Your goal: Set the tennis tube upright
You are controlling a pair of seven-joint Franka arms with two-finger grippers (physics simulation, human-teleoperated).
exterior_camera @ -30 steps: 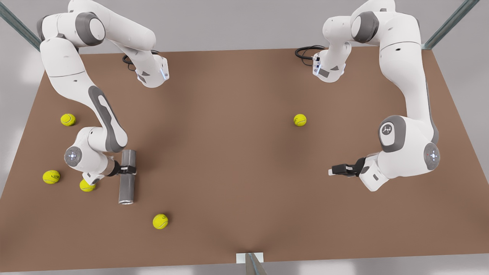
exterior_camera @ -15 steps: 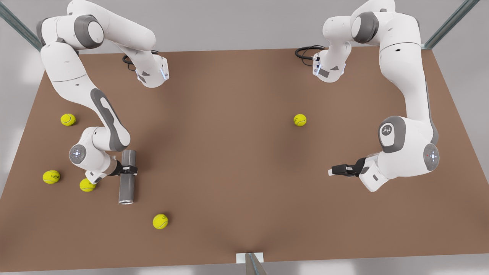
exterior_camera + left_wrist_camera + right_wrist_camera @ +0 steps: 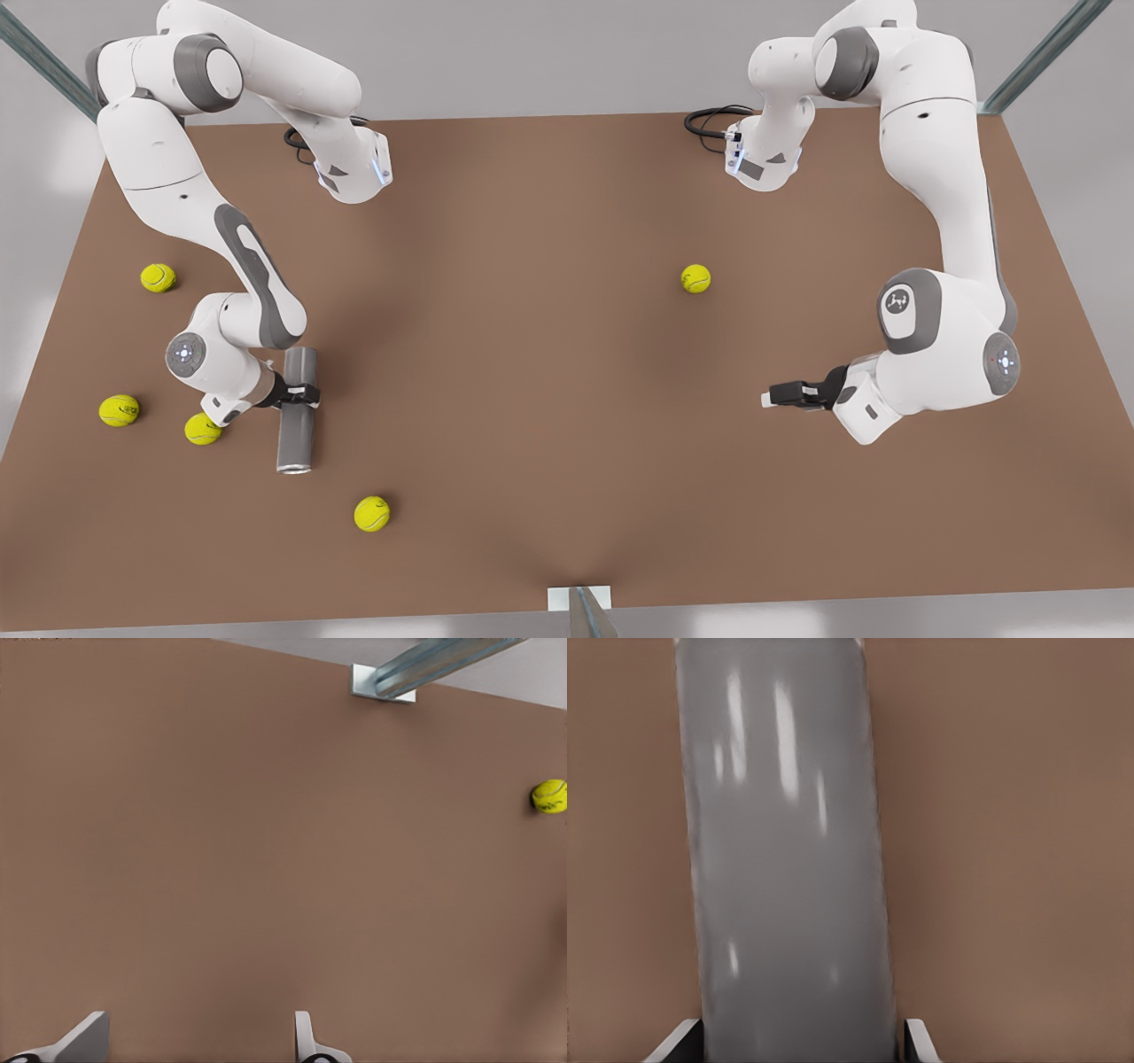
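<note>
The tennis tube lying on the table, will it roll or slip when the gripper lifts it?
The tennis tube looks rigid and glossy, so it may slip between the right gripper fingers closed around its middle. Lying on its round side, it would probably roll if nudged. The left gripper waits open.

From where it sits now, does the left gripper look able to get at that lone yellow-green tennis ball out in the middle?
Probably yes. The left gripper hangs open over bare brown table, and nothing lies between it and the lone yellow-green tennis ball. The right gripper is far off, shut on the grey metallic tennis tube.
</note>
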